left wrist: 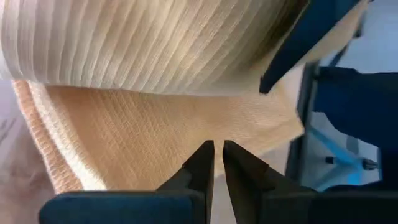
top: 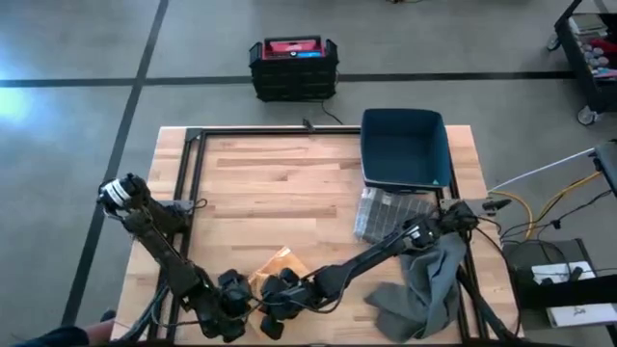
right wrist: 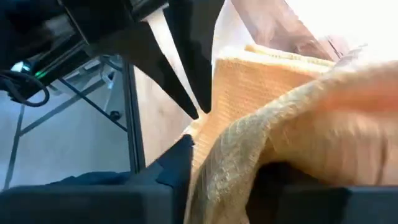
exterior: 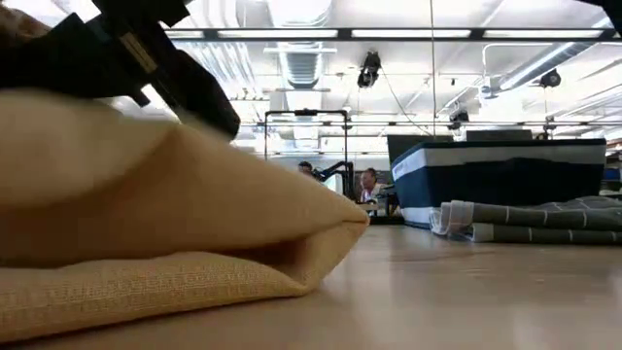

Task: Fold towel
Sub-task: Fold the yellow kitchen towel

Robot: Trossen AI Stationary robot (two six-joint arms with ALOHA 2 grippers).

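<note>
Near the table's front edge, the doubled tan towel [top: 274,267] hangs pinched in the right gripper [top: 281,289]; left gripper [top: 234,297] nearly closed.

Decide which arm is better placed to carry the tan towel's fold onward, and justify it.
Probably the right gripper: tan towel already drapes between its jaws. The left gripper has its jaws nearly closed, empty, beside the cloth.

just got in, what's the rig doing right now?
Both arms are down at the near edge of the table working a tan towel. The right gripper is shut on a lifted layer of the towel, held above the layer lying on the wood. The left gripper sits right beside the cloth, fingers nearly together with nothing between them. A grey cloth and a blue bin sit off to the right, untouched.
</note>
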